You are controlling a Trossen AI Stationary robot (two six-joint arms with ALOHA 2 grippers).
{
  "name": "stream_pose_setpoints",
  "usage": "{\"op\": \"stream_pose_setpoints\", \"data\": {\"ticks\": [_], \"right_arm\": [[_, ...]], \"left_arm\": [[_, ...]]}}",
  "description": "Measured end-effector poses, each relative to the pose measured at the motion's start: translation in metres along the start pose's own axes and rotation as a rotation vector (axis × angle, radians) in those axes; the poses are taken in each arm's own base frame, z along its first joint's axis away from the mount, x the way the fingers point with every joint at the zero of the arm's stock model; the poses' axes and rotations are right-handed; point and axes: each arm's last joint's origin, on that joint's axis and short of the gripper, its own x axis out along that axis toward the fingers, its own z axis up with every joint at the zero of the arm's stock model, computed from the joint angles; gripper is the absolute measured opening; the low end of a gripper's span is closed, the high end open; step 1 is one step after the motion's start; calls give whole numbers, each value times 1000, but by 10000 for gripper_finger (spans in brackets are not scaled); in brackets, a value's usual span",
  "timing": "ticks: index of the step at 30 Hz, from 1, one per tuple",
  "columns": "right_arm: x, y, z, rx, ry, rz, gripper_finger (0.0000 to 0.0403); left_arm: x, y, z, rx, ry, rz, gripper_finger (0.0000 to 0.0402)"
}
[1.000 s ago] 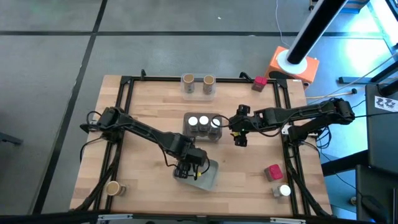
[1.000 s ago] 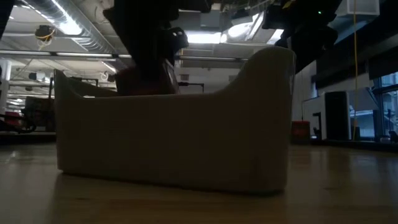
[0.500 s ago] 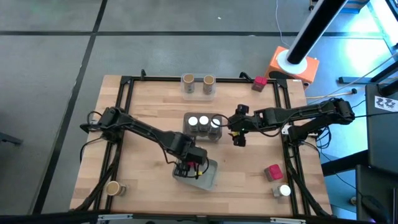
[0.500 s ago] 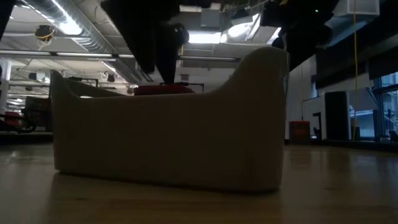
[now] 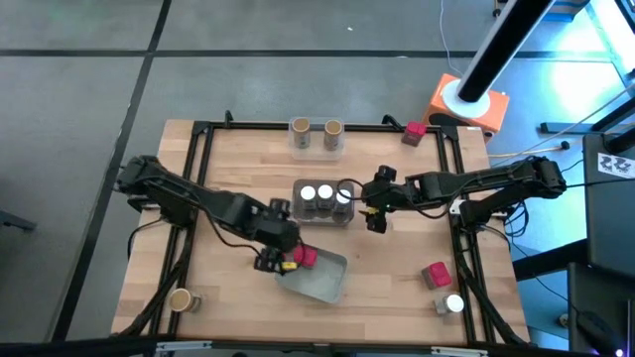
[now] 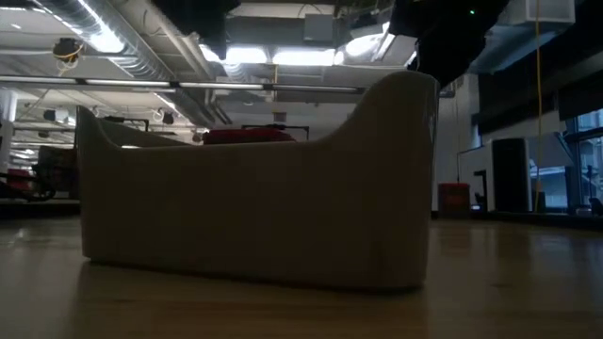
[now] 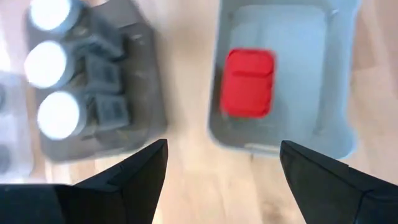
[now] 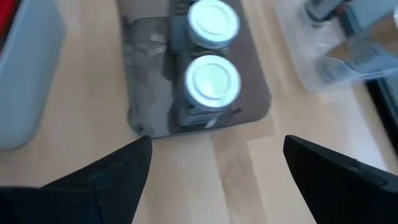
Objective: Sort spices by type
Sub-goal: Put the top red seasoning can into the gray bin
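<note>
Left gripper [image 5: 270, 256] spread wide and empty, just beside grey plastic tray [image 5: 327, 289] holding red boxy spice container [image 7: 248, 83]; right gripper [image 5: 371, 216] also spread wide.

overhead view, table-level view close behind grey tray [image 6: 254, 217]

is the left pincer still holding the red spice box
No, the left pincer is open and empty, and the red spice box lies apart from it inside the grey tray.
</note>
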Motion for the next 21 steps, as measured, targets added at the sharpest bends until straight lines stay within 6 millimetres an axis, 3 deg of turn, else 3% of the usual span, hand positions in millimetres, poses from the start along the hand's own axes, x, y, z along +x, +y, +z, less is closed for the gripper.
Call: {"op": "stream_pose_setpoints", "data": {"ticks": [9,21], "right_arm": [[4,-18,0,92,5,-142,363],[17,-104,-5,224,85,-375,363]], "left_arm": [[3,14,-82,-172,-169,34,294],[35,32,-160,-413,-347,247,294]]}}
